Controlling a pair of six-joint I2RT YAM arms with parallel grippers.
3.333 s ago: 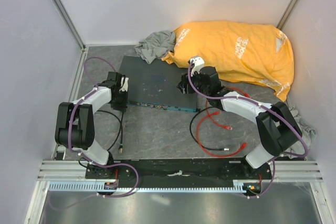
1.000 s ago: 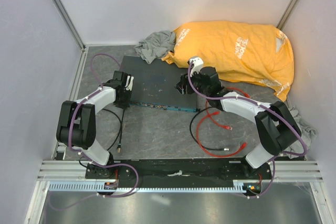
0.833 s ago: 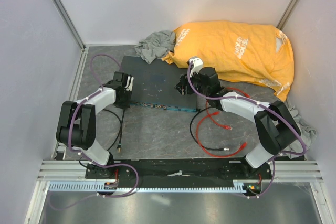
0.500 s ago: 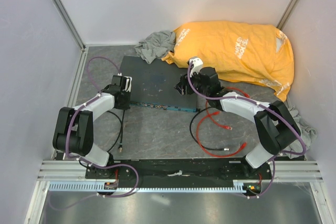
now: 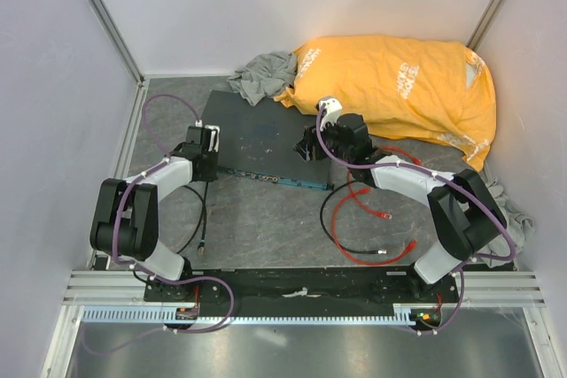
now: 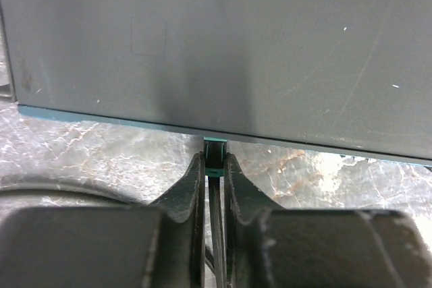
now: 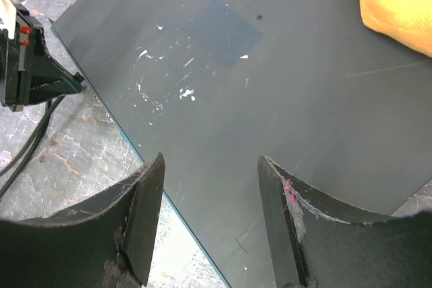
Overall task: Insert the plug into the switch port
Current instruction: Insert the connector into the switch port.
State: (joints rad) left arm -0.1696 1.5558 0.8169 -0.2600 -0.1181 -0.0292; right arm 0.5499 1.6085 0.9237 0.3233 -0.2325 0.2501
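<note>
The switch [image 5: 261, 139] is a flat dark grey box with a thin blue-green front edge [image 6: 101, 116]. In the left wrist view a small teal plug [image 6: 214, 166] on a thin black cable butts against that edge. My left gripper [image 6: 214, 158] is shut on the plug, its narrow jaws flanking it. From above, the left gripper [image 5: 205, 158] is at the box's front left. My right gripper [image 7: 210, 160] stands open over the box's top [image 7: 270, 99], holding nothing. A red cable [image 5: 354, 201] with a small plug [image 5: 386, 216] lies loose at the right. The port itself is hidden.
A big orange bag [image 5: 399, 86] lies behind and to the right of the switch, with grey cloth [image 5: 261, 73] beside it. The black cable [image 5: 202, 219] trails from the left gripper toward the near edge. White walls enclose the table on three sides.
The left arm's elbow has swung outward and the left gripper has shifted slightly along the switch's front left. Its jaws have stayed shut. The right arm has stayed put.
</note>
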